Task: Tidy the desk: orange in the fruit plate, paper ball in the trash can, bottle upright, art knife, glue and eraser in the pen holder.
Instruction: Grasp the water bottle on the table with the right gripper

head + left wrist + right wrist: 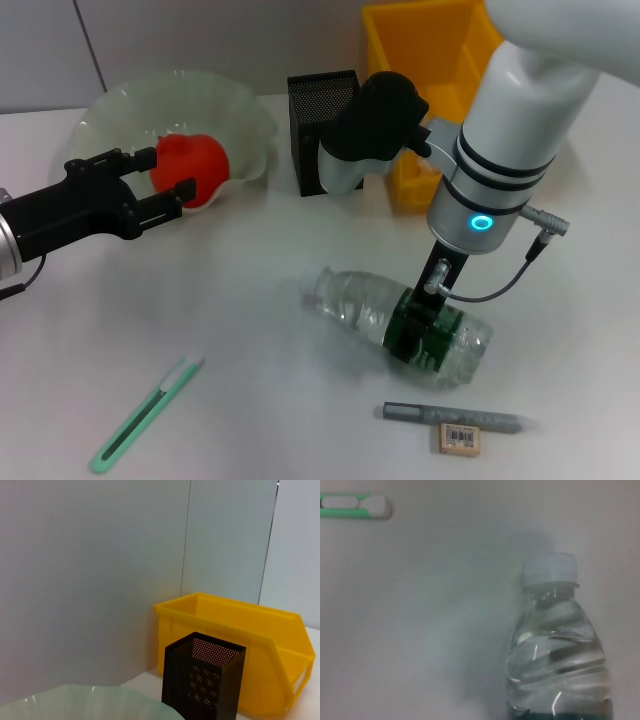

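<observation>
The bottle (398, 325) lies on its side under my right pincer (412, 330), which pinches its label band; my left pincer (165, 195) hangs spread beside the orange (195, 165).

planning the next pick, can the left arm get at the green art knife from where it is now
Probably yes. The left gripper sits over the fruit plate beside the orange, and the art knife lies on bare table on that same side with nothing between them.
</observation>
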You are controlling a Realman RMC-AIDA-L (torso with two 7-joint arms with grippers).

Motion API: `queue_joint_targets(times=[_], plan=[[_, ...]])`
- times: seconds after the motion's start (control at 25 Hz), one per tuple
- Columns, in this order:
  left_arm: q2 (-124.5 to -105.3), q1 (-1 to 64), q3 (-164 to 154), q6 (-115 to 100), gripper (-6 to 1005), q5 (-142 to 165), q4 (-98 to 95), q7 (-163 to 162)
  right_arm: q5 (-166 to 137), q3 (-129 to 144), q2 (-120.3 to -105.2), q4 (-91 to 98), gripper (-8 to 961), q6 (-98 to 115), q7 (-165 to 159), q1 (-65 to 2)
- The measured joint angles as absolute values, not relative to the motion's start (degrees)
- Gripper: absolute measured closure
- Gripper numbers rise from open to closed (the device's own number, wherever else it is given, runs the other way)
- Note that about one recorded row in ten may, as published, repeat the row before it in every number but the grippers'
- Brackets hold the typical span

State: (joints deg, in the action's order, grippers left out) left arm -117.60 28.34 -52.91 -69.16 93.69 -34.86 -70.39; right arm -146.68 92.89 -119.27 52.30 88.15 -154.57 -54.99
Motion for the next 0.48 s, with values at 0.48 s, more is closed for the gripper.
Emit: queue_joint_targets(times=[0.48], plan=[[-117.6,28.56,-52.91,-69.16,306,93.68,-34.89,-70.4,-147.66,92.46,-119.34,49.3,194,86.75,-154.56,-56.48]])
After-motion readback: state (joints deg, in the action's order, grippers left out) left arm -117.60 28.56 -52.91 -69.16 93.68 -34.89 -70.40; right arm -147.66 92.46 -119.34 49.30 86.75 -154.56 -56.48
